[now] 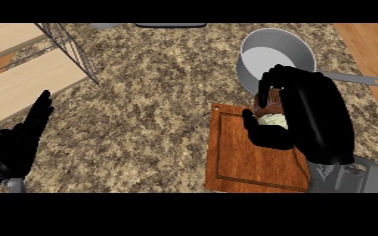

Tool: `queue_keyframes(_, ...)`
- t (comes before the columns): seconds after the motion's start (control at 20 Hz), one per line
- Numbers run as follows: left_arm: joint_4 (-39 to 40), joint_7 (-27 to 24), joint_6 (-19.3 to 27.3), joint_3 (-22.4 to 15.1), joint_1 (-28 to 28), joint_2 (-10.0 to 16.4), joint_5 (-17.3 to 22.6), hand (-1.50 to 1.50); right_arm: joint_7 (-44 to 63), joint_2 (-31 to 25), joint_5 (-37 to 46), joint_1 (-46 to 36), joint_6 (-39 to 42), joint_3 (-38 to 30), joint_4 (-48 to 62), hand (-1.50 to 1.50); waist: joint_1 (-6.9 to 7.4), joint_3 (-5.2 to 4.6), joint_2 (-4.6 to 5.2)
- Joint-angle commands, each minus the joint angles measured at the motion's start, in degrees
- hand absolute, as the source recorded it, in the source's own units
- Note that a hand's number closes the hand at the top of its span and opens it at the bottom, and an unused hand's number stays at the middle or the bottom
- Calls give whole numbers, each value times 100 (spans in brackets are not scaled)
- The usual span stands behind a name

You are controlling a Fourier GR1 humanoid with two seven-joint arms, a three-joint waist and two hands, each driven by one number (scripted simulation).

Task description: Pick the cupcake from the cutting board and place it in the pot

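**Right hand closed round the cupcake at the far end of the cutting board**

The right hand came in from the lower right, and its fingers and thumb were curled round the cupcake. The hand hid most of it. Only a bit of brown wrapper and pale frosting showed between the fingers above and the thumb below. The view did not show whether the cupcake sat on the wood or was raised off it.

The cupcake was over the far right corner of the cutting board, a reddish-brown board lying flat on the speckled counter. The rest of the board stretched bare toward the near edge, and the grey forearm crossed its near right corner.

Just beyond the fingertips stood the pot, round and grey, with its near rim close to the board's far edge. Part of that rim was covered by the hand. The pot's handle ran out to the right, past the wrist.

Well apart from all this, at the left edge of the view, the left hand rested open with its fingers straight and pointing away. Beyond it lay a pale wooden surface with a thin wire frame slanting over it.
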State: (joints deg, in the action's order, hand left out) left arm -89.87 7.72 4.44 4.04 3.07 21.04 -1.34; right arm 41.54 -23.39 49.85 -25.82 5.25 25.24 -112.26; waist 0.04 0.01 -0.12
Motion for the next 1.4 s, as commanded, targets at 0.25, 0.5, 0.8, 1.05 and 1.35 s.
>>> queue_keyframes(0.25,297,-19,33,7,-328,-176,-220,0,-1667,-236,-1000,-313,-495,-1919,1099,150,27,2,33)
queue_keyframes(0.5,-54,145,-250,186,-67,-130,-65,0,-2022,7,-998,-923,-406,-2256,2043,150,62,1,21)
queue_keyframes(0.8,349,-60,-197,205,-362,-245,-221,0,-3055,-163,-849,-1797,-648,-2570,4076,150,87,-2,43)
queue_keyframes(1.05,449,-117,-228,192,-453,-258,-302,0,-4073,-234,-840,-2592,-1078,-2912,6008,150,166,0,74)
queue_keyframes(1.35,142,58,-260,35,-228,-400,-363,0,-4575,-123,-115,-3188,-1717,-2673,7591,150,229,2,81)
